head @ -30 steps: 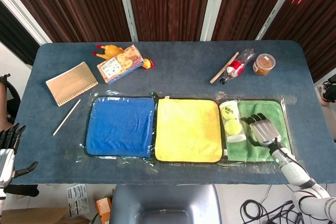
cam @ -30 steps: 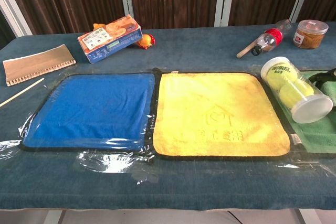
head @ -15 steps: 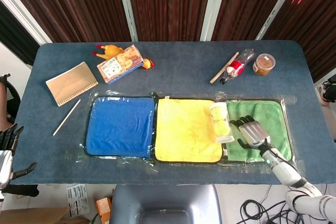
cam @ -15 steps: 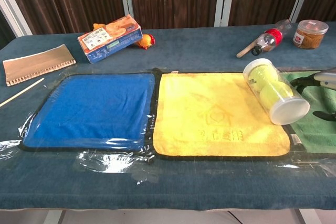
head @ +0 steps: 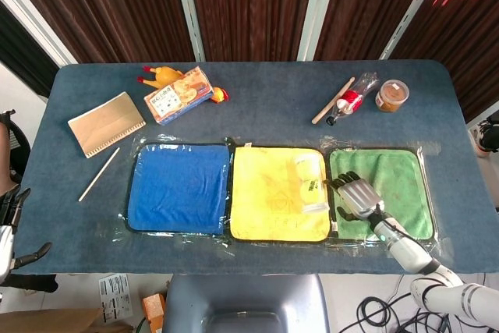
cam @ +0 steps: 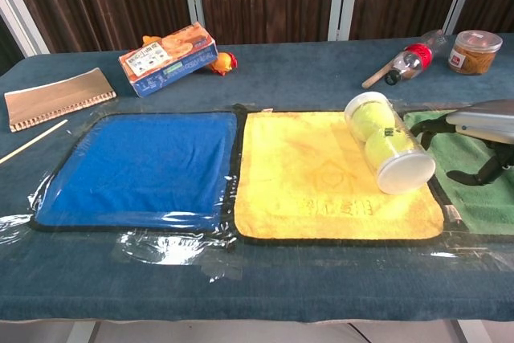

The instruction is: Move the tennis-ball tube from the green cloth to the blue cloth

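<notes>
The clear tennis-ball tube (head: 309, 183) (cam: 388, 153) lies on its side on the right part of the yellow cloth (head: 269, 200) (cam: 313, 174), white cap toward me, yellow balls inside. My right hand (head: 357, 196) (cam: 474, 130) hovers flat over the left edge of the green cloth (head: 398, 185) (cam: 474, 190), fingers stretched toward the tube's right side and at or very near it, holding nothing. The blue cloth (head: 179, 187) (cam: 140, 166) lies bare, left of the yellow one. My left hand (head: 8, 232) hangs off the table's near left corner, fingers apart and empty.
At the back left are a cracker box (head: 178, 93), a rubber chicken (head: 160, 76), a notebook (head: 106, 123) and a thin stick (head: 99, 173). At the back right lie a bottle (head: 351, 101), a wooden rod (head: 331, 101) and a jar (head: 391, 95).
The tube has rolled left off the green cloth onto the yellow cloth. My right hand has moved left behind it. The left hand has barely shifted.
</notes>
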